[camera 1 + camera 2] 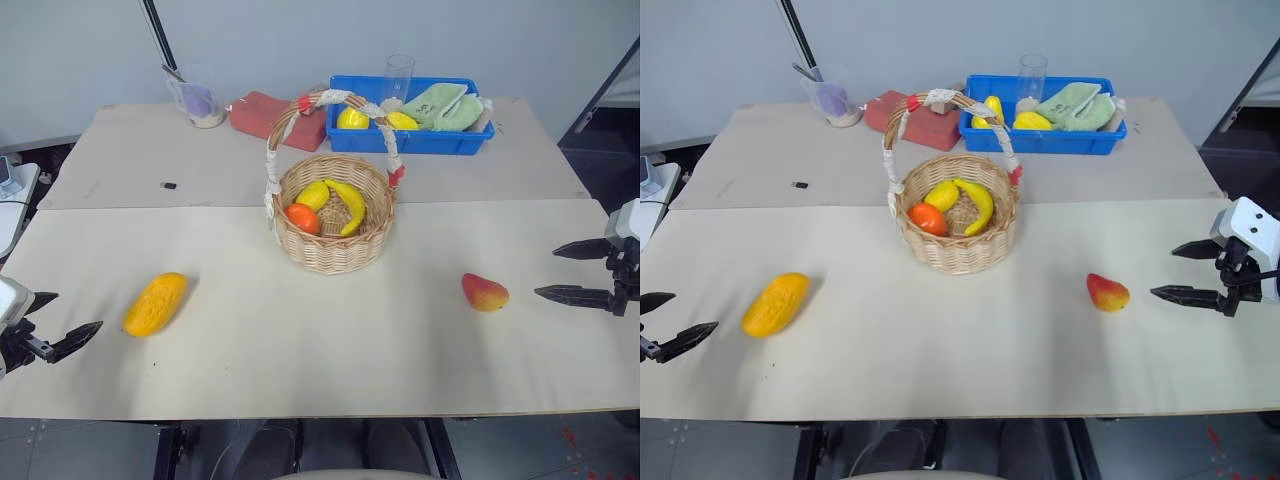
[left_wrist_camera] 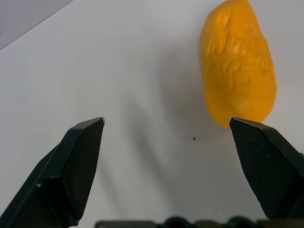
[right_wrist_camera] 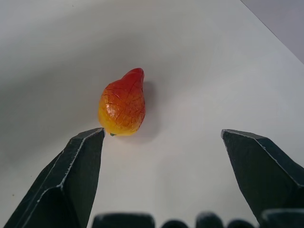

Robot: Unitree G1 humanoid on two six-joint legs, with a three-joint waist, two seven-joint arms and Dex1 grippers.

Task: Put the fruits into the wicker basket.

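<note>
An elongated orange-yellow mango (image 1: pixel 155 304) lies on the table at the left, also close up in the left wrist view (image 2: pixel 237 61). My left gripper (image 1: pixel 62 322) stands open just left of it, apart from it. A smaller red pear (image 1: pixel 484 293) with a yellow blush lies at the right (image 3: pixel 122 104). My right gripper (image 1: pixel 558 271) is open to the right of it, a short gap away. The wicker basket (image 1: pixel 300 248) with its cloth-wrapped handle stands at the table's middle, holding a banana, a yellow fruit and a small orange fruit.
A blue plastic bin (image 1: pixel 440 142) with yellow fruits, a green cloth and a clear glass sits at the back right. A red block (image 1: pixel 262 113) and a clear jug (image 1: pixel 200 97) stand at the back. The table (image 1: pixel 320 350) is bare in front of the basket.
</note>
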